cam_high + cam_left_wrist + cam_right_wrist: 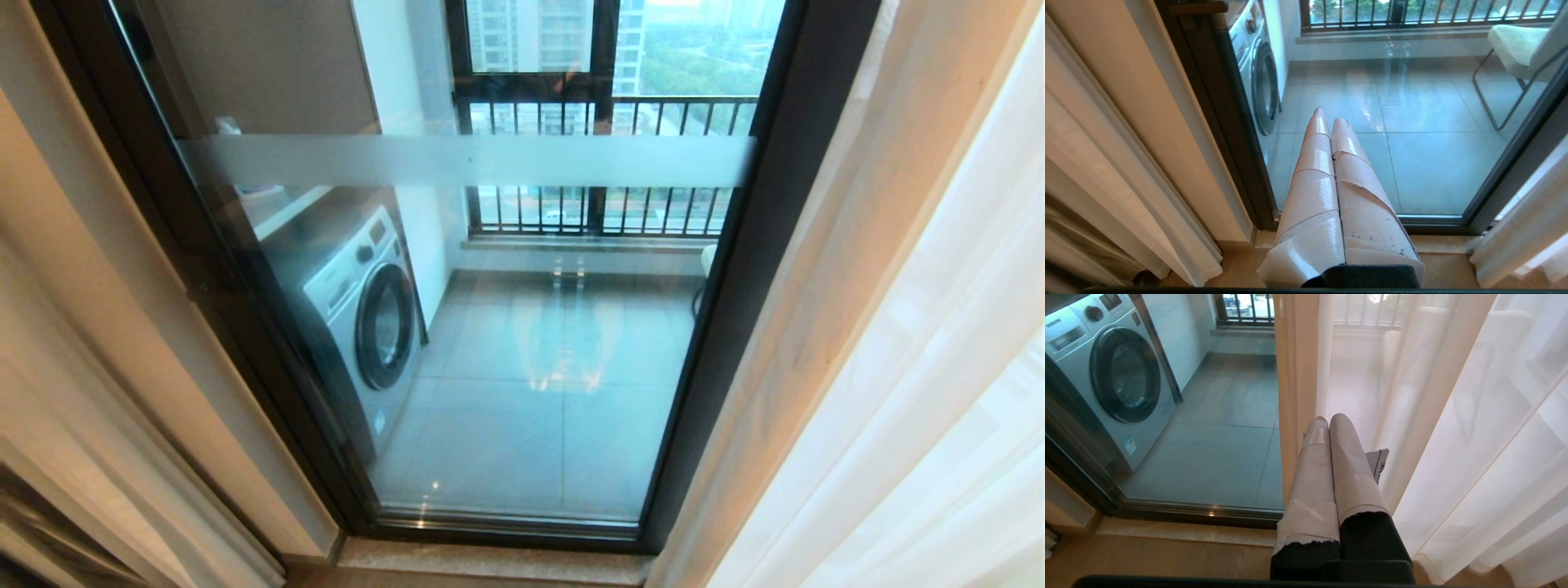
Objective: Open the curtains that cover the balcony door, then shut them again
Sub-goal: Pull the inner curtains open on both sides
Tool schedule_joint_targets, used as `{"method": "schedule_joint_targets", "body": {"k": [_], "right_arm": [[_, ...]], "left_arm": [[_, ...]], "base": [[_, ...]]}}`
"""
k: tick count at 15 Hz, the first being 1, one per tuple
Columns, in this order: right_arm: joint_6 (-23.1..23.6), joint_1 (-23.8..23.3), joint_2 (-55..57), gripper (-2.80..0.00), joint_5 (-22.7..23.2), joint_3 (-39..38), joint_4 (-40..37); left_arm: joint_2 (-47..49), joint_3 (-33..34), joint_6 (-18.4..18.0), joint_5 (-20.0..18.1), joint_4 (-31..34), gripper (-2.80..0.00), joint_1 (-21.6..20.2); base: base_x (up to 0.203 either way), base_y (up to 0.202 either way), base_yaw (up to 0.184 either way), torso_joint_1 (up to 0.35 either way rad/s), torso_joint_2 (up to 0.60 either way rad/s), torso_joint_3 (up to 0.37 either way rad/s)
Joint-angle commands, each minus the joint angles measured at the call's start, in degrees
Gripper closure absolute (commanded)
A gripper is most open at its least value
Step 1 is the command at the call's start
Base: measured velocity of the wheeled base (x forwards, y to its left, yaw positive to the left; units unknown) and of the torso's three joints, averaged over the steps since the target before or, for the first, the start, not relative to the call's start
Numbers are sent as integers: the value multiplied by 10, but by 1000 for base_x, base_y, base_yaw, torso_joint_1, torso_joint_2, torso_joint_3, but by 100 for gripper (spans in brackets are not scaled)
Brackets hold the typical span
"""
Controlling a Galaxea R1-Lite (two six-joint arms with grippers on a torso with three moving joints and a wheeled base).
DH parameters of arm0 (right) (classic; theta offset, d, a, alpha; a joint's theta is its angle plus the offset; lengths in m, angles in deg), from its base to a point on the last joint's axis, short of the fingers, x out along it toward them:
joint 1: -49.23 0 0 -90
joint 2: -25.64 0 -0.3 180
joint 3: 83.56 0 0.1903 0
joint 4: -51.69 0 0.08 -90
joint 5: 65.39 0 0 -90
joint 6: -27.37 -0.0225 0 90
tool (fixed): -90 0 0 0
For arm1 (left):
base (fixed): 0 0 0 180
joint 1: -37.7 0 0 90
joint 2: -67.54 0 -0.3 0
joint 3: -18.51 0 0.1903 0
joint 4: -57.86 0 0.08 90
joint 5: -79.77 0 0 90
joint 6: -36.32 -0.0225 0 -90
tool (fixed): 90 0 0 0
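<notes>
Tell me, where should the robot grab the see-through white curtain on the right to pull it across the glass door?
Probably the sheer curtain's inner hanging edge beside the beige drape, pinching one vertical fold. Come from the door side with the right gripper, now shut right beside it: the loose, upright folds suit a sideways pinch.

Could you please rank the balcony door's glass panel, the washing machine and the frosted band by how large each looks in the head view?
Largest to smallest, as they appear:
1. Glass panel of the balcony door, filling most of the view.
2. Washing machine behind the glass.
3. Frosted band: wider than the machine, yet thin, so this ranking against the machine is unsure.
</notes>
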Motion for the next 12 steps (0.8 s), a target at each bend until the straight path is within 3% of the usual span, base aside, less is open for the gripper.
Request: {"method": "schedule_joint_targets", "body": {"k": [1, 12], "right_arm": [[0, 0, 1, 0, 0, 0, 0], [0, 0, 1, 0, 0, 0, 0]], "left_arm": [[0, 0, -2, -1, 0, 0, -1], [0, 0, 6, -1, 0, 0, 0]], "base": [[0, 0, 0, 0, 0, 0], [0, 0, 0, 0, 0, 0]]}}
